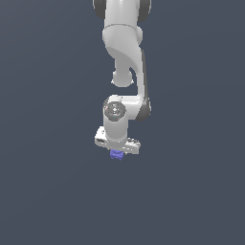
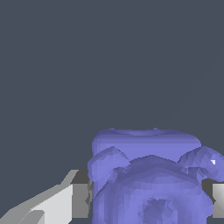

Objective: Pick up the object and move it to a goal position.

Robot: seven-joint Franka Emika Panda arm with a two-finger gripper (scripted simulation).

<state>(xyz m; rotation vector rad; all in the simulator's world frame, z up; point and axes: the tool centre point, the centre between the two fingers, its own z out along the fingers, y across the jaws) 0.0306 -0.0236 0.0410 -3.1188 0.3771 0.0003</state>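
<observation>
I see one white arm [image 1: 125, 52] reaching down from the top of the exterior view against a flat, dark grey-blue backdrop. No edge or horizon shows anywhere, only that even colour. The arm bends at a rounded joint, then ends in a round wrist with a dark circular cap facing the camera. Below the wrist sits the wide white body of the gripper [image 1: 116, 152], tilted so its end toward the exterior view's right hangs a little lower.

Just under that body, the block [image 1: 116, 154] peeks out as a small blue-purple lump, touching the gripper's underside and much smaller than it. Most of it is hidden by the hand from this angle.

In the wrist view I look straight down past the fingers. The block [image 2: 148, 175] fills the lower middle of the picture, blue-purple, with a flat far face, knobbly bumps at its corners and a rounded raised part at its centre. A pale grey finger [image 2: 65, 203] presses against one side of it, and the pad of the other finger [image 2: 218, 199] meets the opposite side at the picture's edge. No gap shows between either finger and the block, so the gripper is pinching the block between its two fingers. Behind the block I see only the same plain dark backdrop.
</observation>
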